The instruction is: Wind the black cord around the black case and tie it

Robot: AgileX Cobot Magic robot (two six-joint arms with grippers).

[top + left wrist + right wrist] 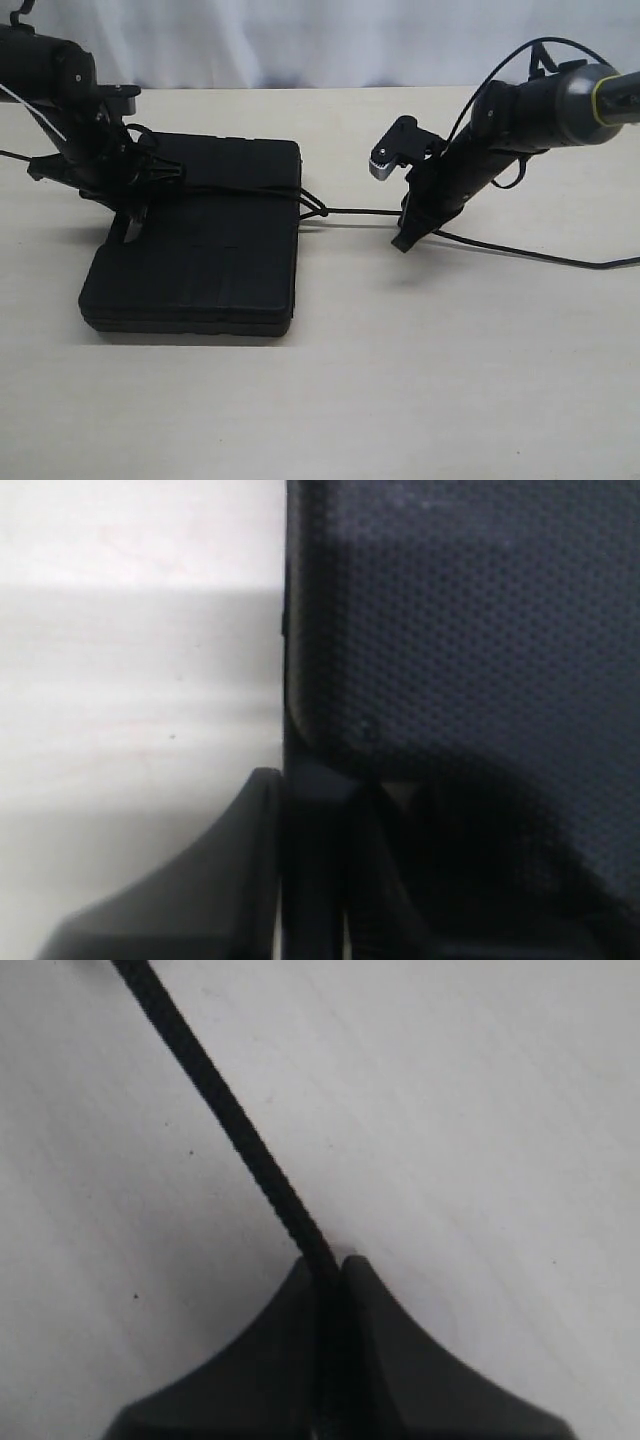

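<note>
The black case (220,260) lies flat on the pale table, left of centre. The black cord (350,212) crosses the case's far part, forms a knot (315,208) at its right edge and runs taut to my right gripper (403,243). That gripper is shut on the cord (220,1090), which enters between the closed fingertips of the right gripper (330,1265). My left gripper (130,228) points down over the case's left edge. In the left wrist view the left gripper (315,780) is shut on a flat dark strip at the case's edge, beside the case's dotted surface (470,630).
A thin black line (540,255) trails from the right gripper across the table (450,380) to the right edge. A white curtain (330,40) hangs behind the table. Bare tabletop (130,680) lies just left of the case.
</note>
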